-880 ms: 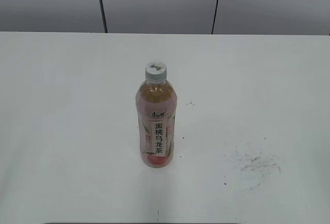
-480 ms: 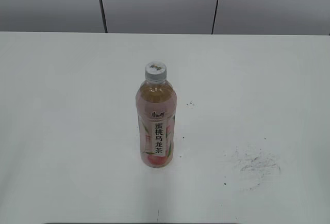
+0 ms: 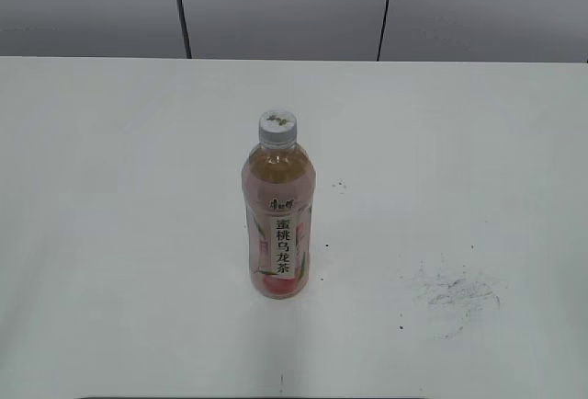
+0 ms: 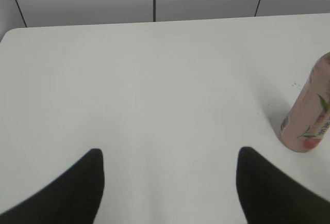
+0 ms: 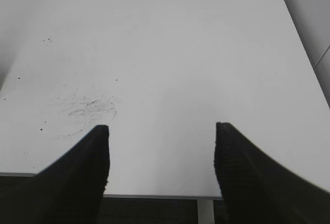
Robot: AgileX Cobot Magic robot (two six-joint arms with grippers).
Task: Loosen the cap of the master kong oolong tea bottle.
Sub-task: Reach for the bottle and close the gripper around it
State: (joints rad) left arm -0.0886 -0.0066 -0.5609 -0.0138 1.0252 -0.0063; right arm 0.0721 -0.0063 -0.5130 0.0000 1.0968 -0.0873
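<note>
Both grippers: left gripper, right gripper spread wide, empty
Exterior only: cap on upright bottle, mid-table

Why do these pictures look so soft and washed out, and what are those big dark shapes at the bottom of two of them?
Exterior view: flat, even light, hardly any shadow beside the bottle; its label still reads. Left wrist view: the left gripper fingers sit close to the lens and blur; the bottle is cropped at the right edge. Right wrist view: the right gripper fingers look dark and blurred too.
</note>
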